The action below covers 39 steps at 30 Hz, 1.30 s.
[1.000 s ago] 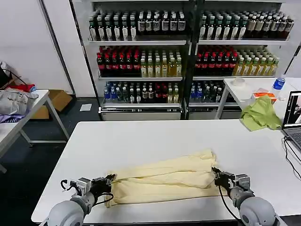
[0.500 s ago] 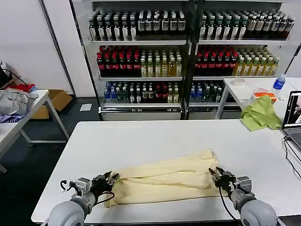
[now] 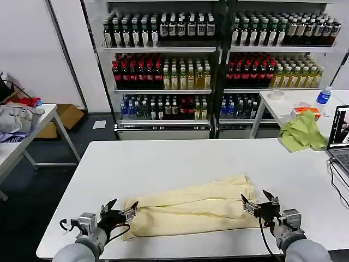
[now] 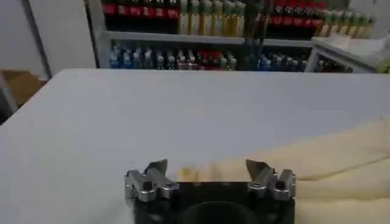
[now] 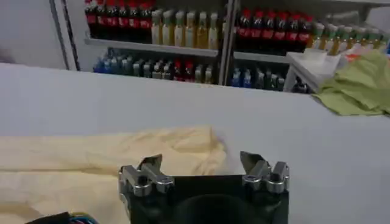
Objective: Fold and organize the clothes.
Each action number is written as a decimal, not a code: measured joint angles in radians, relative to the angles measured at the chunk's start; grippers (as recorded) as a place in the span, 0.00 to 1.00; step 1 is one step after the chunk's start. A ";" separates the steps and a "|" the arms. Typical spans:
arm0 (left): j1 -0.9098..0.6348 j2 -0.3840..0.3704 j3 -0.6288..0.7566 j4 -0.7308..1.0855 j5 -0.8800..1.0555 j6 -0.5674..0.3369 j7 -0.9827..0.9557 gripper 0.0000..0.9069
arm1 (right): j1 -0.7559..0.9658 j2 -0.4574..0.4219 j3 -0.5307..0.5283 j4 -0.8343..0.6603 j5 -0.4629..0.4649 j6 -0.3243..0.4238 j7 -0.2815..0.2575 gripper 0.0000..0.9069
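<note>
The pale cream-yellow T-shirt (image 3: 191,210) lies folded into a long band across the front of the white table (image 3: 163,164). At the shirt's left end, my left gripper (image 3: 121,209) stands open, its fingers spread and nothing between them. My right gripper (image 3: 257,203) is open at the right end, just off the cloth's edge. In the left wrist view, the left gripper (image 4: 206,165) is open with the shirt (image 4: 329,164) ahead and to one side. The right wrist view has the right gripper (image 5: 201,159) open over the shirt's end (image 5: 91,158).
A lime-green cloth (image 3: 301,132) lies on the table's far right, beside a laptop (image 3: 341,136) with a cable. Shelves of bottles (image 3: 218,60) stand behind. A side table on the left holds a grey garment (image 3: 19,117).
Both grippers have opened and let go of the shirt's ends. They have drawn back a little toward the table's front edge. The shirt stays folded in place.
</note>
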 measured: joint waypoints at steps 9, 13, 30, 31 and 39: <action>0.036 -0.092 0.025 0.015 0.037 -0.039 -0.046 1.00 | -0.037 0.004 0.022 0.022 -0.008 0.013 0.003 1.00; 0.037 -0.115 0.033 0.032 0.044 -0.049 -0.054 0.03 | -0.042 0.005 0.024 0.025 -0.009 0.016 0.005 1.00; 0.037 -0.156 0.049 0.070 0.061 -0.089 -0.057 0.03 | -0.067 0.007 0.044 0.046 -0.010 0.021 0.009 1.00; 0.037 -0.157 0.049 0.071 0.060 -0.091 -0.057 0.03 | -0.068 0.008 0.044 0.048 -0.010 0.021 0.010 1.00; 0.046 -0.155 0.045 0.067 0.044 -0.103 -0.043 0.03 | -0.071 0.011 0.044 0.052 -0.011 0.020 0.012 1.00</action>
